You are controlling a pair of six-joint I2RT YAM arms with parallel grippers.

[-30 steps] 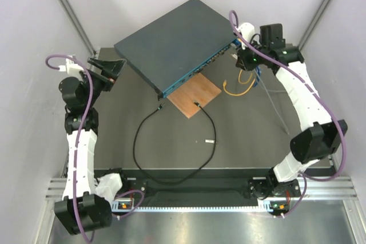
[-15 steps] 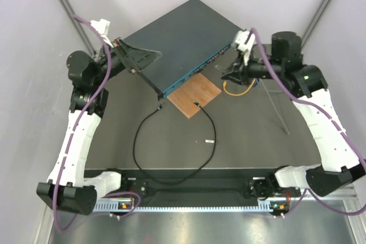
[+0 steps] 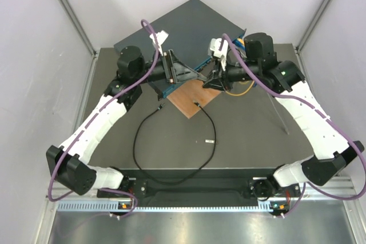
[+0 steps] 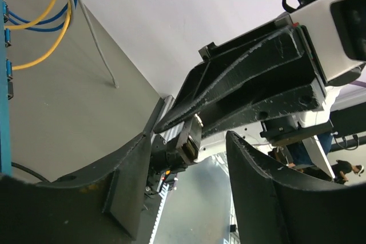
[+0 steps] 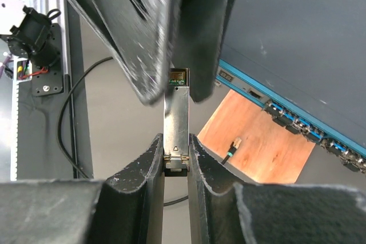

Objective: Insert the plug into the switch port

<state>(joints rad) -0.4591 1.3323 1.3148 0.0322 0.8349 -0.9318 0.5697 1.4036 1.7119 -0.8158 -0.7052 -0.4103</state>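
Overhead and wrist views. The plug [image 3: 196, 104] [image 5: 233, 149] lies flat on the brown board [image 3: 184, 106], just in front of the switch [image 3: 171, 32]. Its long axis runs diagonally and its tip faces the teal front with the switch ports [image 5: 251, 93], apart from them. Its black cable [image 3: 135, 141] loops over the dark grey table [image 3: 251, 135]. The right gripper [image 5: 176, 141] is clamped on a silver stick [image 5: 176, 115] held above the board. The left gripper [image 4: 189, 141] has its jaws apart on either side of the stick's free end. Pale walls [image 3: 34, 38] and metal rails enclose the table.
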